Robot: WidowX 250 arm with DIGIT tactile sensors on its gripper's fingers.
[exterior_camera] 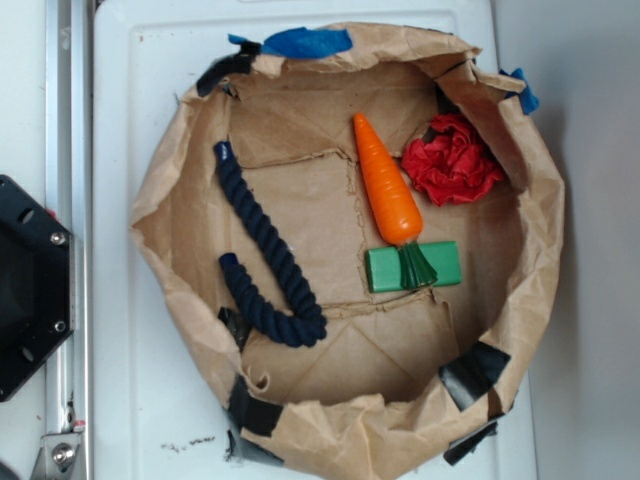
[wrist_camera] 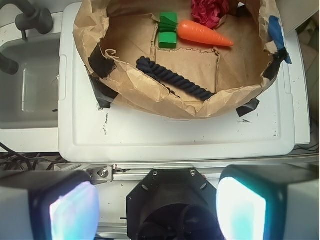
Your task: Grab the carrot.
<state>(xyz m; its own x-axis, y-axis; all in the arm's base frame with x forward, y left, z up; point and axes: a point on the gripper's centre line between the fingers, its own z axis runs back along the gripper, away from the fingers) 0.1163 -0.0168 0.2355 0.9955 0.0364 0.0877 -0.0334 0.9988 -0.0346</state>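
Observation:
The carrot (exterior_camera: 387, 183) is bright orange and lies inside a brown paper basin (exterior_camera: 170, 190), tip toward the far rim. Its dark green tuft rests on a green block (exterior_camera: 445, 265). In the wrist view the carrot (wrist_camera: 203, 33) lies near the top, tip pointing right. My gripper (wrist_camera: 157, 207) hangs over the robot's black base, well outside the basin and far from the carrot. Its two pale pads (wrist_camera: 75, 212) stand wide apart with nothing between them. The gripper does not show in the exterior view.
A red crumpled paper ball (exterior_camera: 452, 160) lies right of the carrot. A dark blue rope (exterior_camera: 265, 250) curves along the basin's left side. The basin sits on a white lid (wrist_camera: 175, 135). A grey sink (wrist_camera: 25, 90) lies left of it in the wrist view only. The black base (exterior_camera: 30, 285) is at the left edge.

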